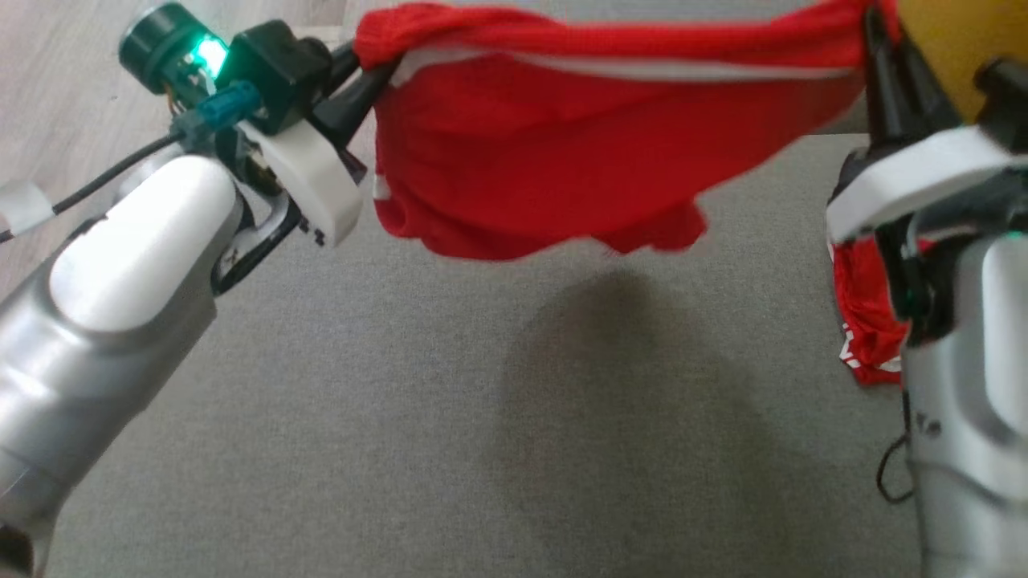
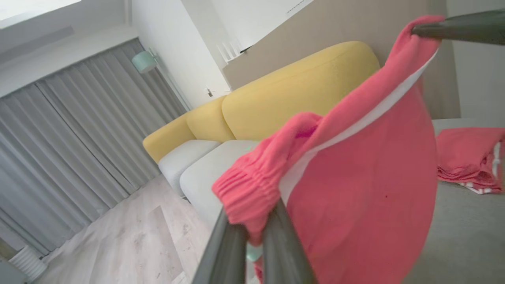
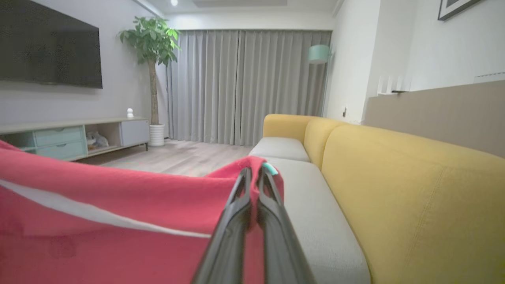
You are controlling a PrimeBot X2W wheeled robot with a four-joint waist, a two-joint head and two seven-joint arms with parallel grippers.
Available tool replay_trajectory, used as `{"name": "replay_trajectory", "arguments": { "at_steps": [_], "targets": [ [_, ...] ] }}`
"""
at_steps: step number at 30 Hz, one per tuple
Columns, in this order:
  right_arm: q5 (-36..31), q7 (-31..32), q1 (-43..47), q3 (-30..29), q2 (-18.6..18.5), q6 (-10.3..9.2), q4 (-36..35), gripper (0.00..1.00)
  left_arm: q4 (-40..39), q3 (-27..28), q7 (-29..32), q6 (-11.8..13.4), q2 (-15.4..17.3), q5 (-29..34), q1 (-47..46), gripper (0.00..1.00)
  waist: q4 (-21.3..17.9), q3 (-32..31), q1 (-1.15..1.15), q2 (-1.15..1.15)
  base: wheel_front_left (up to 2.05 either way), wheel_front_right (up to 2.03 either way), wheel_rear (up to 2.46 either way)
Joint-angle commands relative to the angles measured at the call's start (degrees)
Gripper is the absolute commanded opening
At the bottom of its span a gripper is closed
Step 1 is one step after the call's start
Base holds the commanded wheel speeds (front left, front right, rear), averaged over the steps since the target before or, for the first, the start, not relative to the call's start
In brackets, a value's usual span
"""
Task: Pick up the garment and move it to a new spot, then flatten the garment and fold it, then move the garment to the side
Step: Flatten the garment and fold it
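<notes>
A red garment (image 1: 562, 144) with a white stripe hangs stretched in the air between both grippers, above the grey cloth surface (image 1: 450, 417). My left gripper (image 1: 363, 63) is shut on its elastic corner at the left end. The left wrist view shows the bunched cuff pinched between that left gripper (image 2: 252, 230), with the garment (image 2: 355, 189) sagging below. At the right end, my right gripper (image 1: 874, 28) is shut on the other corner. The right wrist view shows the right gripper (image 3: 253, 177) closed on the garment (image 3: 118, 205). The lower hem dangles clear of the surface.
A second red garment (image 1: 867, 321) lies folded on the grey surface at the right, partly behind my right arm, also in the left wrist view as a folded red garment (image 2: 469, 161). A yellow sofa (image 3: 414, 189) with grey seats stands beyond. Wooden floor (image 1: 56, 96) lies at the left.
</notes>
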Motion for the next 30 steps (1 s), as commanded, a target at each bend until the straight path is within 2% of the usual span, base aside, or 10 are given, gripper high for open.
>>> {"name": "replay_trajectory", "arguments": {
  "at_steps": [1,5,10,13,17,20,25,30],
  "targets": [
    [-0.53,0.69,-0.01,1.40,0.25,-0.04,-2.37,0.00,-1.88,2.31,0.53,0.10,2.63,-0.75,-2.16,0.00,-0.02,0.20,0.01,0.00,0.00,0.00,0.00],
    [-0.74,2.38,1.65,1.44,-0.71,-0.04,-3.78,0.00,-4.82,2.31,2.38,0.24,4.03,-2.63,-0.27,0.00,0.01,1.15,0.01,0.00,0.00,0.00,0.00],
    [-0.17,4.66,-1.01,2.05,-1.90,-0.04,-3.19,0.00,-6.00,3.08,4.44,0.58,5.33,-4.32,-0.58,0.00,-0.41,4.75,0.01,0.00,0.00,0.00,0.00],
    [0.43,5.69,-4.98,3.25,-2.55,-0.04,-0.65,0.00,-4.98,3.54,5.70,0.48,5.24,-5.49,-2.50,0.00,-0.90,8.42,0.01,0.00,0.00,0.00,0.00],
    [1.04,4.98,-14.14,5.48,-3.14,-0.04,6.48,0.00,-0.93,3.91,5.51,0.30,4.71,-5.18,-7.78,0.00,-1.87,14.32,0.01,0.00,0.00,0.00,0.00],
    [1.16,2.09,-23.32,4.70,-2.53,-0.04,13.54,0.00,3.91,4.91,3.05,0.23,3.68,-3.74,-13.91,0.00,-2.38,18.52,0.01,0.00,0.00,0.00,0.00],
    [-2.87,-7.92,-37.88,0.46,-0.71,-0.04,24.78,0.00,13.52,7.94,-5.08,1.51,0.41,-0.58,-24.22,0.00,-2.54,23.47,0.01,0.00,0.00,0.00,0.00],
    [-7.23,-15.72,-43.31,-2.49,1.09,-0.04,34.66,0.00,20.87,8.08,-12.78,1.68,-3.01,1.43,-27.89,0.00,-2.48,25.10,0.01,0.00,0.00,0.00,0.00]
  ]
}}
